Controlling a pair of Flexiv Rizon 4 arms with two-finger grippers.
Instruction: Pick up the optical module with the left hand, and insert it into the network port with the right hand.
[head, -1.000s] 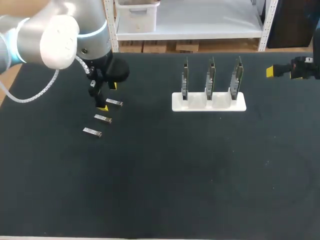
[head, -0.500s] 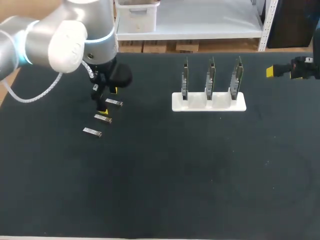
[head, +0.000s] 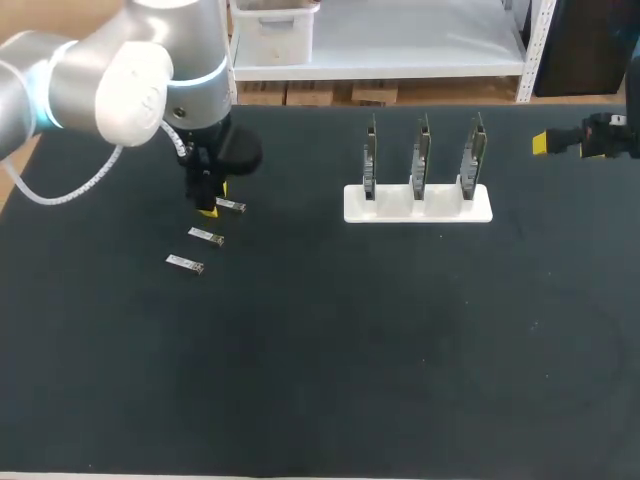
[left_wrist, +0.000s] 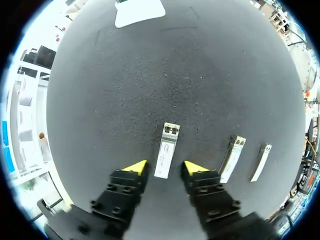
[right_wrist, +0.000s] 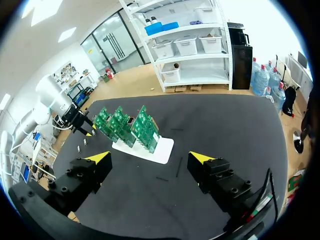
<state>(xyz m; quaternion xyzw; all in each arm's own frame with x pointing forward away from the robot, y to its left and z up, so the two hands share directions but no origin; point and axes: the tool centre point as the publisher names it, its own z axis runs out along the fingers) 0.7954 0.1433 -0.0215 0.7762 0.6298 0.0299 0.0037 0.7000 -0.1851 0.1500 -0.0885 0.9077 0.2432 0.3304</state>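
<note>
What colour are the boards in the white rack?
Green: the upright printed circuit boards show best in right wrist view.

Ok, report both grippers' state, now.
Left gripper: open, straddling an optical module, not gripping it.
Right gripper: open, holding nothing.

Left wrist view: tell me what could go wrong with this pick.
1. The open left gripper straddles only the near end of the module; closing there could pivot it or let it slip out.
2. A second module lies close beside one finger; that finger might nudge it if the gripper lowers further.
</note>
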